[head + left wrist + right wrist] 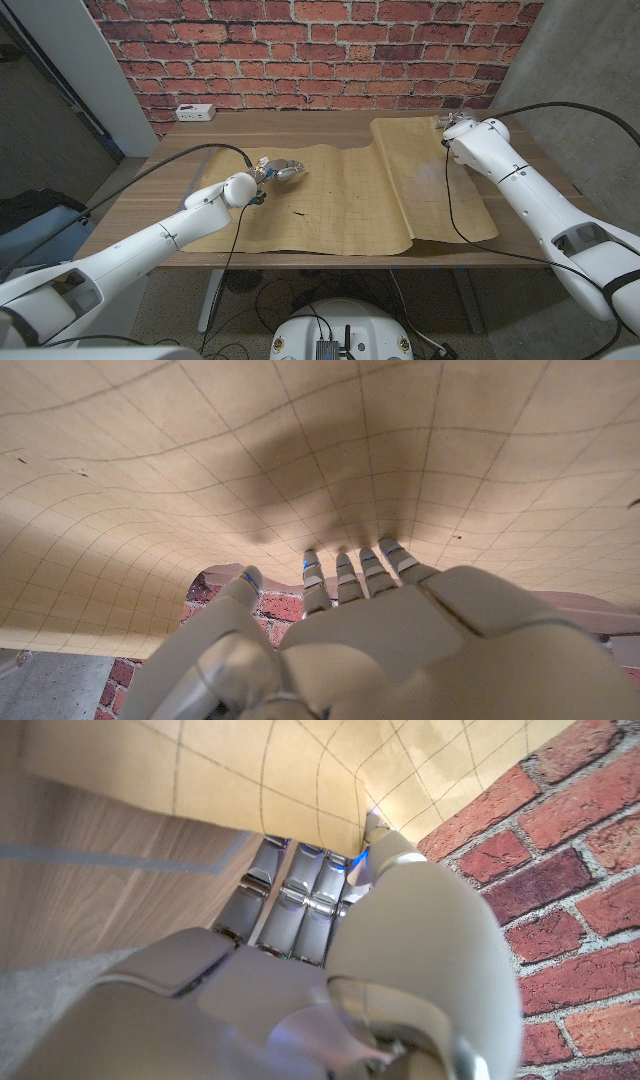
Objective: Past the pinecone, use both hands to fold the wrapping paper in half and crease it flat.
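Head view: I stand at a wooden worktop (330, 125) in front of a red brick wall (320, 50); both my arms reach over it.
Wrapping paper: a long tan sheet with a thin grid, the wrapping paper (340, 205) lies spread across the worktop from my left side to the far right corner; a raised ridge runs across it to the right of the middle.
Left hand: my left hand (275, 171) is over the far edge of the paper, left of the middle. In the left wrist view the fingers (345, 578) reach to the sheet and the tips touch it. The hand is open; the fingers do not pinch the edge.
Right hand: my right hand (455, 127) is at the far right corner of the paper, near the wall. In the right wrist view the fingers (290, 905) are curled together just at the paper's edge, with the wood beside them. The paper is clamped between them.
Other things: a white power strip (194, 113) lies at the far left of the worktop, against the wall, well apart from the paper. Black cables run along both my arms.
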Controlling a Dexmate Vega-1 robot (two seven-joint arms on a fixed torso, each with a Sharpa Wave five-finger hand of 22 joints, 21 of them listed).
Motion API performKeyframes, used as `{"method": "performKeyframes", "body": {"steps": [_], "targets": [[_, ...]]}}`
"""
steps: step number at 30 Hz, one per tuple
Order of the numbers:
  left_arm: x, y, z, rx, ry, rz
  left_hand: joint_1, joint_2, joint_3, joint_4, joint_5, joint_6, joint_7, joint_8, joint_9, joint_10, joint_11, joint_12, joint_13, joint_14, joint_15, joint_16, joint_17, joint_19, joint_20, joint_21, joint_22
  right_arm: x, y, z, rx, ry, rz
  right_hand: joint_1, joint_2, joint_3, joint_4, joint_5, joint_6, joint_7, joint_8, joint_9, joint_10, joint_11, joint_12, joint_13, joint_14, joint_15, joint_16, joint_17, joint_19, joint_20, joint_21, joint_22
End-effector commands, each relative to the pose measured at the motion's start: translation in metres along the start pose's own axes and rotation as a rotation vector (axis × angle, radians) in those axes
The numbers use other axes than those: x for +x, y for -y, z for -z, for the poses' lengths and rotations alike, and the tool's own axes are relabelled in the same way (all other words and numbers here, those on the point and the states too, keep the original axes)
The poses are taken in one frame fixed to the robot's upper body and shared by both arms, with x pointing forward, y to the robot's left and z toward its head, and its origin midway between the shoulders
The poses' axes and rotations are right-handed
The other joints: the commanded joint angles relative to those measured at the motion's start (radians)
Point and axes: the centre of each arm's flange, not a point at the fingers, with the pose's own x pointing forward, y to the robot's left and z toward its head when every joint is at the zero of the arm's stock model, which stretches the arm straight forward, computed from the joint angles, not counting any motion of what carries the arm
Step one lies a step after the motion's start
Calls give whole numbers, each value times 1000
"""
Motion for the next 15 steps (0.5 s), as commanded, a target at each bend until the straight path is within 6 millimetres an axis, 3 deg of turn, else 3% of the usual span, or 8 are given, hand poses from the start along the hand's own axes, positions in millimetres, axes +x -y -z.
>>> {"method": "performKeyframes", "body": {"steps": [1,15], "targets": [[0,5,4,-4,3,0,-5,1,0,5,0,3,2,2,6,3,1,3,3,3,-17,5,3,27,21,2,5,-17,-12,-12,282,-45,-334,19,1,12,0,9,19,33,6,28,6,10,6,2,21,1,7,7,17,3,14,2],[1,6,6,-5,17,-3,-8,1,0,6,0,1,2,-1,6,0,-1,1,3,2,-17,3,3,27,21,-1,6,-27,-23,-20,450,-29,-551,36,-3,22,2,16,22,54,8,49,15,20,6,-8,71,4,20,11,65,-5,71,23]]}}
